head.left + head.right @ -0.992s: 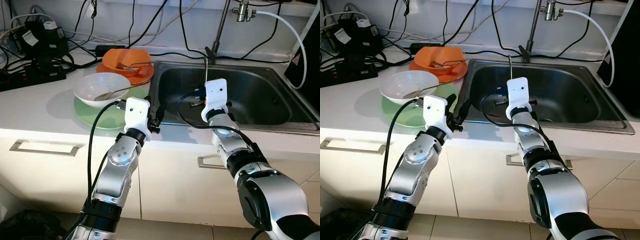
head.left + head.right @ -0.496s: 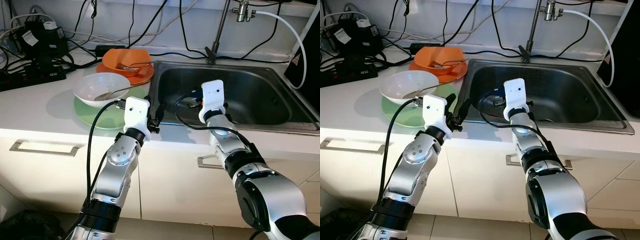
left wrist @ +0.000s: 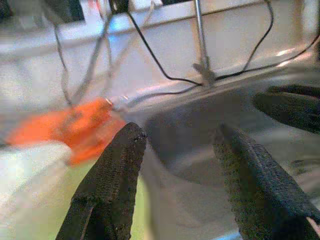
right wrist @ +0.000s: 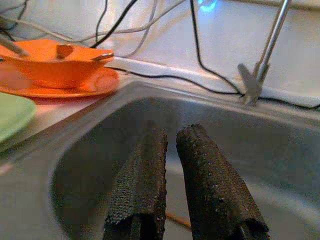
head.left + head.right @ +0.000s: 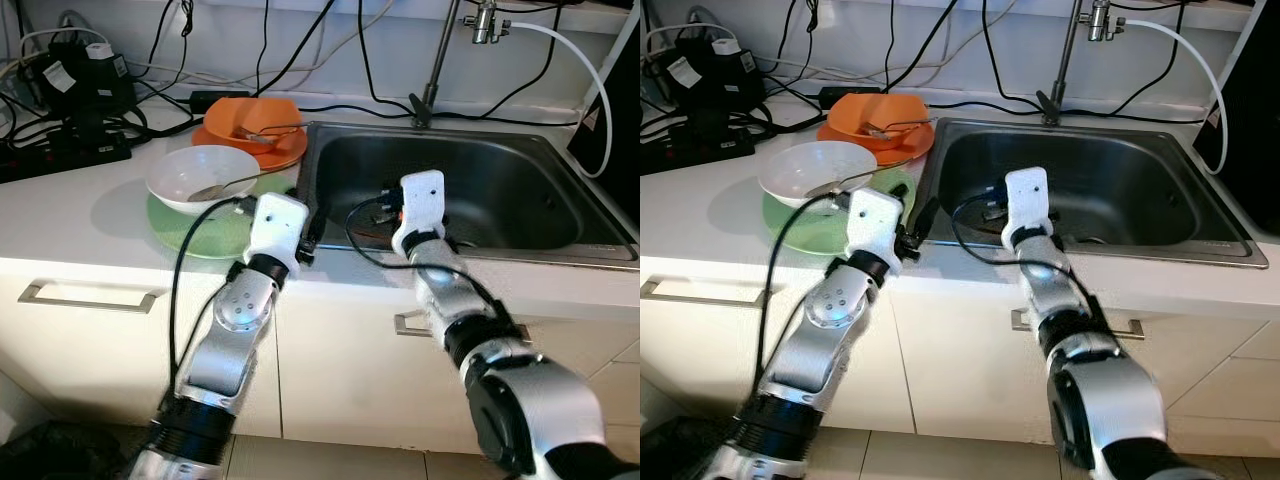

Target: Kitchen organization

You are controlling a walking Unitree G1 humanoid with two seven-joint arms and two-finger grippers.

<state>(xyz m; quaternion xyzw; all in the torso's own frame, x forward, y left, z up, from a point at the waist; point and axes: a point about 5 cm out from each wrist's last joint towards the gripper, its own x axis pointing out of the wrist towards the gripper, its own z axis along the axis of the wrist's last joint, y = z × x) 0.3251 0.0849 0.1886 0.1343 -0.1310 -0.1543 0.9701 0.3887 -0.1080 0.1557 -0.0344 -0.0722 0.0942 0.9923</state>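
Far left on the white desk [image 5: 90, 215]: one black power strip [image 5: 60, 155] and a black device [image 5: 85, 85], with many cables trailing along the back wall. Then two bowls and two plates: one white bowl [image 5: 200, 175] with a spoon [image 5: 225, 187] sitting on one green plate [image 5: 200, 230], and behind it one orange bowl [image 5: 255, 118] with its own utensil on one orange plate [image 5: 265, 150] (close by the sink's left rim). Next, left gripper [image 3: 177, 150] near the desk's front edge, just beside the green plate and the sink's near left corner, fingers spread well apart, nothing held. Right of that, one steel sink [image 5: 520, 215] with open basin room, one thin tap pipe [image 5: 440, 55] rising at its back rim, one white hose [image 5: 590, 70] curving right. Right gripper [image 4: 167, 142] poised over the sink's front left part, fingers almost touching with a thin gap, empty. Below the desk edge, cabinet fronts with two handles [image 5: 85, 297].
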